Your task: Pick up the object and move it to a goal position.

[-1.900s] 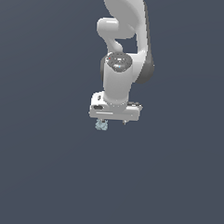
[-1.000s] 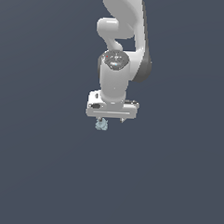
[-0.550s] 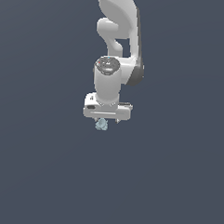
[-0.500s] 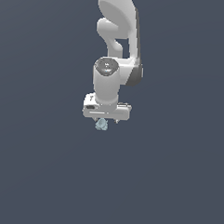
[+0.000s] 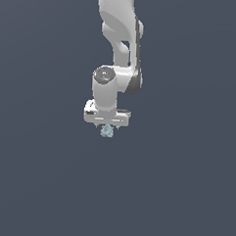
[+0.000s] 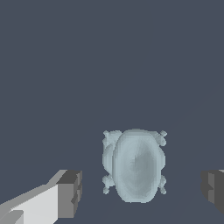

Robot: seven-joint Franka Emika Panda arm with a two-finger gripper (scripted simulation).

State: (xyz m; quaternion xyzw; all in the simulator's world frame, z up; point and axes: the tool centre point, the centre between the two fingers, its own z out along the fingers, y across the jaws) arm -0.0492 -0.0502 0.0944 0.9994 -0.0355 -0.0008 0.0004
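A plain dark grey surface [image 5: 184,192] carries, seemingly, only the object [image 5: 106,131].

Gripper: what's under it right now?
The pale bumpy lump lies under the gripper, between the open jaws, touching neither. Its underside is hidden.

The object [image 6: 135,165] is rendered pale blue-grey, smooth and faintly glossy at the core, with bumpy edges. The claw [image 6: 140,192] fingers [image 6: 70,193] appear matt grey; the arm [image 5: 114,85] casing looks smooth white plastic.
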